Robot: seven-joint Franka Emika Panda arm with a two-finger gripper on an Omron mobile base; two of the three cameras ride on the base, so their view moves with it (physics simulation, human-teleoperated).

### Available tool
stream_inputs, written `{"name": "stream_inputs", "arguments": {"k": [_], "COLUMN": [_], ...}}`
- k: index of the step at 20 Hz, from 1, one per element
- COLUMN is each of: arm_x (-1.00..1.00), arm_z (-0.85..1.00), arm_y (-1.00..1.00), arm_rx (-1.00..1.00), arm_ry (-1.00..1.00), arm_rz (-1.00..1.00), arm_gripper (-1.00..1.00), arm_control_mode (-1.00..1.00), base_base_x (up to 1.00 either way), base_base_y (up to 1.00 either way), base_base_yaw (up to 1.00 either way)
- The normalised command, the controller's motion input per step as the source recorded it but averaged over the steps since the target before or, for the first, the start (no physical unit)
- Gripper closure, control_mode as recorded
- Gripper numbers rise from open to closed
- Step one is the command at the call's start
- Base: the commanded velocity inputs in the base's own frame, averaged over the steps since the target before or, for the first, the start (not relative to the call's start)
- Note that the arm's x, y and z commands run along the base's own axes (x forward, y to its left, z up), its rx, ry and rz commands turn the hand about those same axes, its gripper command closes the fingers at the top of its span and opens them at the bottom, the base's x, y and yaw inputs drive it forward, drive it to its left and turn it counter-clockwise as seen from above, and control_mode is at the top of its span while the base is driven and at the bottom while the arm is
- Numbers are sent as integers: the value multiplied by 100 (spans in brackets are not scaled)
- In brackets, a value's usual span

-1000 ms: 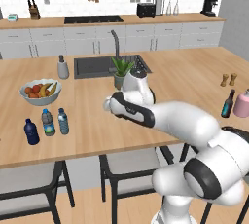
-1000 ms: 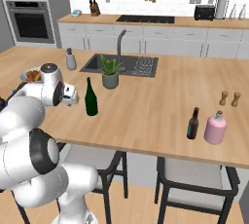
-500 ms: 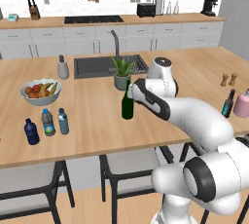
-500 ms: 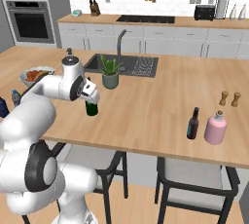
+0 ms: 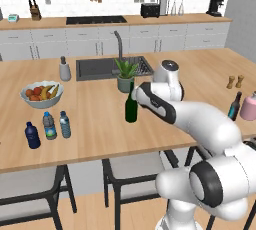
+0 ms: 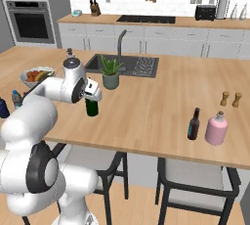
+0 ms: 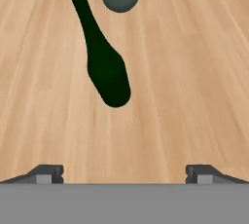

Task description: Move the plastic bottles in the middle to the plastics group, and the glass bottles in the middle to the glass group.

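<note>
1. Tall dark-green glass bottle (image 7: pixel 107 72), long narrow neck, stands upright on the wooden counter (image 7: pixel 194 72).
2. It's just ahead of the claw (image 7: pixel 124 172), untouched.
3. Claw's released, jaws wide.
4. Since a second ago, the arm's swung over to it.

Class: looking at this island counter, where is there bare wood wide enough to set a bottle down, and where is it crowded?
Free: the wood between the green bottle and the dark blue-labelled bottle. Crowded: the left end, around the fruit bowl, two water bottles and dark-blue bottle.

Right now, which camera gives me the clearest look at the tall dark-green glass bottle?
The hand view: the tall dark-green glass bottle shows whole, unobstructed. In the left base view it stands clear but small. In the right base view the arm hides its neck.
</note>
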Motion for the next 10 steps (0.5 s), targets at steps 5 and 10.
{"name": "stream_inputs", "arguments": {"k": [5, 10], "arm_x": [23, 74], "arm_z": [12, 21], "arm_y": [7, 28], "arm_rx": [-13, -13], "arm_ry": [-3, 3], "arm_rz": [-3, -6], "arm_gripper": [-100, -100], "arm_control_mode": [-100, -100], "base_base_x": [0, 0], "base_base_y": [0, 0], "base_base_yaw": [0, 0]}}
